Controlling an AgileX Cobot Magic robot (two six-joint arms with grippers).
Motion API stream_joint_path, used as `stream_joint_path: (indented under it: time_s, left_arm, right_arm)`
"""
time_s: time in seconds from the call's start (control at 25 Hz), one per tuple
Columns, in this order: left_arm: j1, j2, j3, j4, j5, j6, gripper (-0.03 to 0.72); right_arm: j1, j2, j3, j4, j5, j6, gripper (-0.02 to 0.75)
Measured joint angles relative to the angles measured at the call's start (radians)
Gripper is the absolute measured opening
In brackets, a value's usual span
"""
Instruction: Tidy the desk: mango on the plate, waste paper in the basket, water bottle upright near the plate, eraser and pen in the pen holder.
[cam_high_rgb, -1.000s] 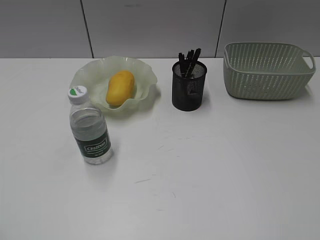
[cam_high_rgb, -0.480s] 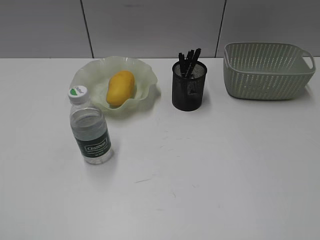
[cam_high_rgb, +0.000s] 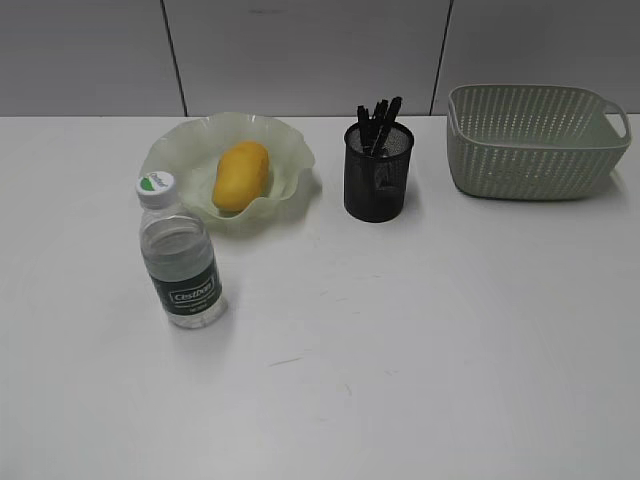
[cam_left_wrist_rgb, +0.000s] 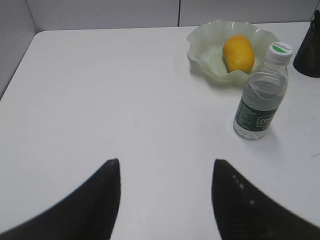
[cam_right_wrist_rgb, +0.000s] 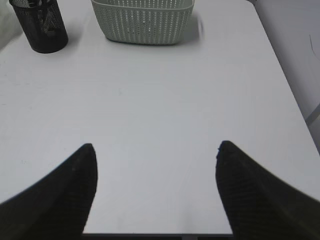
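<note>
The yellow-orange mango lies on the pale-green ruffled plate at the back left; both also show in the left wrist view, mango and plate. The water bottle stands upright just in front of the plate, also in the left wrist view. The black mesh pen holder holds dark pens. The basket stands at the back right. The waste paper and eraser are not visible. My left gripper and right gripper are open, empty, over bare desk; neither shows in the exterior view.
The white desk has faint scuff marks near its middle. A grey panelled wall runs behind it. In the right wrist view the desk's near edge and right edge show, with the pen holder and basket far ahead.
</note>
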Motion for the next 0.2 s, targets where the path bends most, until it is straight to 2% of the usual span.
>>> stream_joint_path:
  time_s: [0.2]
  left_arm:
    - [0.0,0.0,0.0,0.0,0.0,0.0,0.435]
  right_arm:
    - [0.0,-0.001,0.0,0.0,0.0,0.0,0.582]
